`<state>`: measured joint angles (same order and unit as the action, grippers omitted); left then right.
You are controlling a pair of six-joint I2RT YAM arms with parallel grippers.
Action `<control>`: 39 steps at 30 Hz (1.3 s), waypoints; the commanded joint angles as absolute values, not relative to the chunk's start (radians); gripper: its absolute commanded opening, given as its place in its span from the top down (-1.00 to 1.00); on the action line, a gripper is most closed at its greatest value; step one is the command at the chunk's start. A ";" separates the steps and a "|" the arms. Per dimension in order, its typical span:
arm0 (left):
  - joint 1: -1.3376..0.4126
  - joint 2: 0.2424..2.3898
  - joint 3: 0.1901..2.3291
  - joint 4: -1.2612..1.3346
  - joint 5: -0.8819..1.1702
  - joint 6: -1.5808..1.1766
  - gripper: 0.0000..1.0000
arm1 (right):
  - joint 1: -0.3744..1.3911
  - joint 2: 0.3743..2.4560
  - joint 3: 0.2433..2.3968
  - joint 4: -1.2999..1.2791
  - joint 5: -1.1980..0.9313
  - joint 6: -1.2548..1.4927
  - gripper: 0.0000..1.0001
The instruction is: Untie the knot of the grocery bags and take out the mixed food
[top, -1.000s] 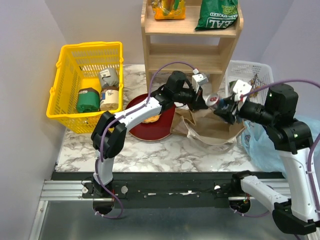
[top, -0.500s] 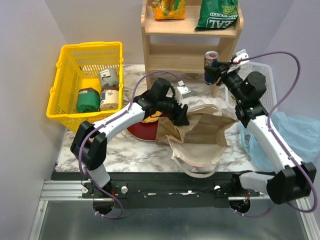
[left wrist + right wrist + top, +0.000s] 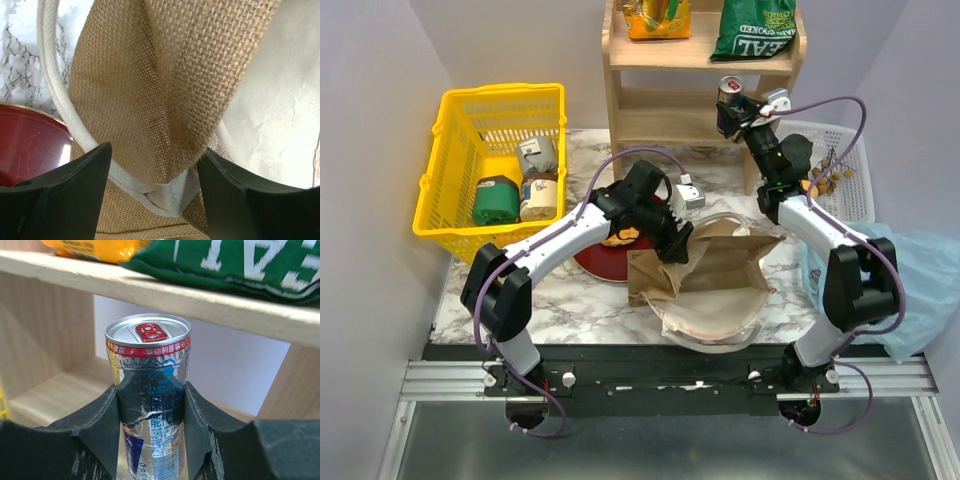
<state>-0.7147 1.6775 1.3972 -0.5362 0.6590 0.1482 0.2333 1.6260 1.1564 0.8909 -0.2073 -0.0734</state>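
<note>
Drink can clamped upright in right gripper, in the air just under the wooden shelf's top board. Dark-green chip bag and yellow-orange snack packet lie on that board. Left gripper jaws wide, straddling a folded rim of the brown bag: coarse woven fabric, white corded handle. Bag slumped beside red plate. Yellow basket holds wrapped jars. Light-blue bag crumpled far right.

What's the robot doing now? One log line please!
right gripper: holds drink can by shelf | left gripper: open around brown bag edge
</note>
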 commanded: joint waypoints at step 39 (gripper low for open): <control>-0.667 1.805 1.483 -0.655 0.687 0.118 -0.49 | 0.230 1.895 1.321 1.000 0.104 -0.038 -0.99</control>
